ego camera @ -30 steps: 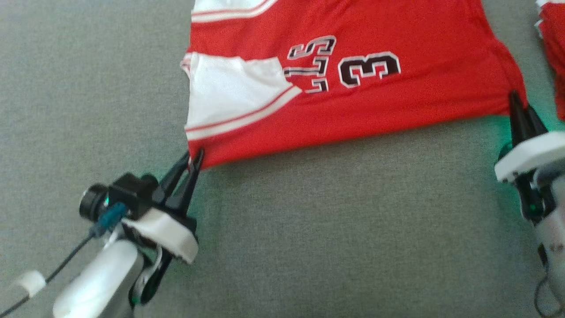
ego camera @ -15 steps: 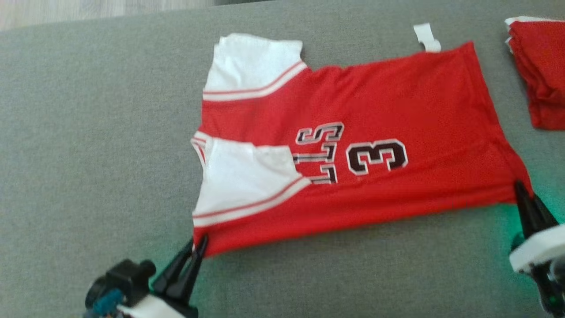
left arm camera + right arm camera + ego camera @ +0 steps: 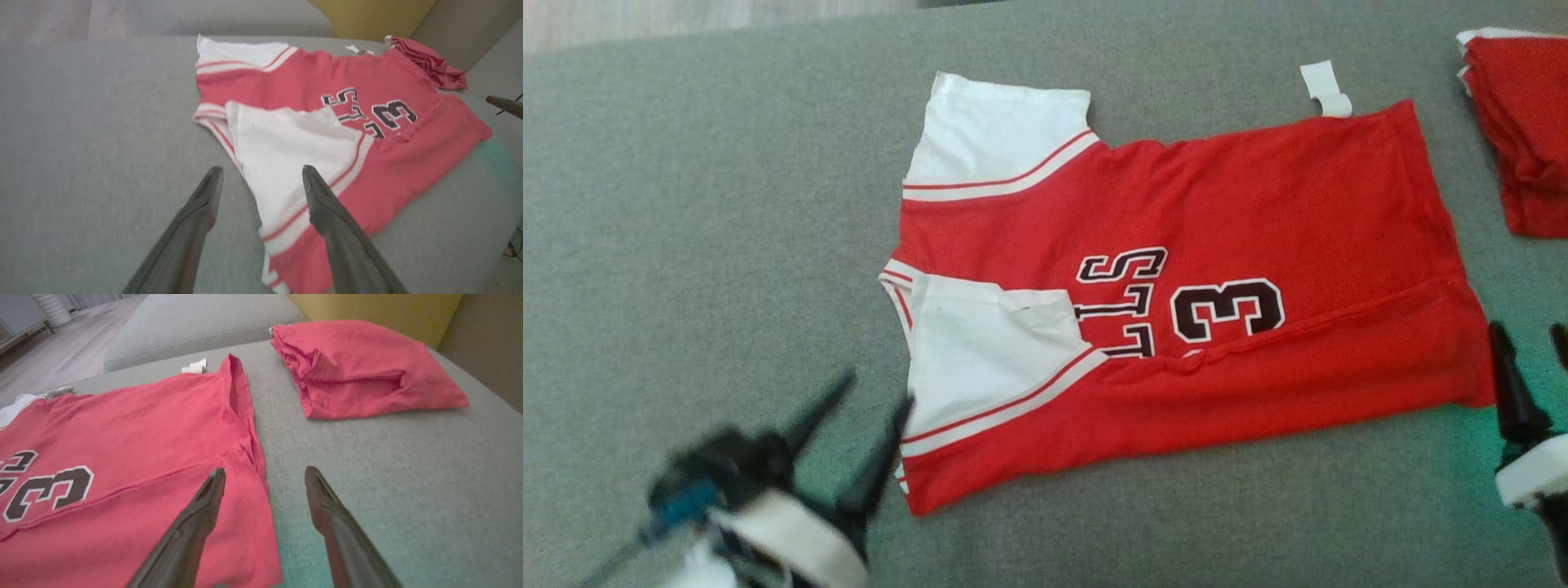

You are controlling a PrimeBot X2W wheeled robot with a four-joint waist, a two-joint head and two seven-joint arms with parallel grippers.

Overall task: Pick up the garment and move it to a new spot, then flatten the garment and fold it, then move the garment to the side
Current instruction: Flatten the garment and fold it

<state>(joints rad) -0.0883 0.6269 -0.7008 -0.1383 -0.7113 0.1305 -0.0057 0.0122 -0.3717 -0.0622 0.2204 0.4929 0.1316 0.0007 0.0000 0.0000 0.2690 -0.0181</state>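
Observation:
A red jersey (image 3: 1258, 212) with white sleeves and a black "3" lies spread on the grey cushion (image 3: 686, 204), its near long edge folded over. My left gripper (image 3: 878, 400) stands open just off the jersey's near left corner; its right finger hangs over the white sleeve (image 3: 286, 151) in the left wrist view. My right gripper (image 3: 1531, 339) is open at the jersey's near right corner (image 3: 253, 522), one finger over the hem, the other over bare cushion. Neither holds cloth.
A folded red garment (image 3: 1523, 131) lies at the far right of the cushion, also seen as a folded red garment (image 3: 363, 367) ahead of my right gripper. A white tag (image 3: 1325, 88) sticks out at the jersey's far edge. Wooden floor (image 3: 645, 20) runs beyond the cushion.
Both grippers have let go of the jersey's near corners and opened. The jersey's near edge now lies slack on the cushion. The camera tilted up earlier, showing more of the cushion.

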